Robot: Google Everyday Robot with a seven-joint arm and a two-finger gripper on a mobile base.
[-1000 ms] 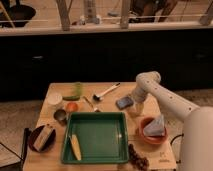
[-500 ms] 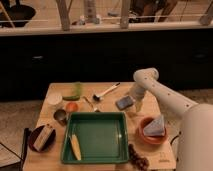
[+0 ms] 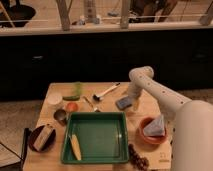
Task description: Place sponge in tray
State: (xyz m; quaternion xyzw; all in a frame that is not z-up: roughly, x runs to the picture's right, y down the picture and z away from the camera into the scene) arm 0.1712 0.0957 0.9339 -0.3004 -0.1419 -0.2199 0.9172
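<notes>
- my hand (image 3: pixel 132 103) is hanging low over the right half of the wooden surface (image 3: pixel 111 106), at the right edge of the sponge (image 3: pixel 122 103).
- i cannot tell whether my hand is apart, together or clamped on anything.
- the sponge is lying flat on the surface, outside the tray (image 3: pixel 100 137), just beyond its far right corner.
- the green tray is sitting at the near middle of the surface, and a long yellow item (image 3: pixel 76 146) is lying along its left side.
- an orange bowl (image 3: pixel 145 137) is standing right of the tray, holding a pale blue cloth (image 3: pixel 155 126).
- a brush (image 3: pixel 106 91) is lying left of my hand, near the far edge.
- a dark plate (image 3: pixel 34 145) with a tan block (image 3: pixel 44 136) is sitting left of the tray.
</notes>
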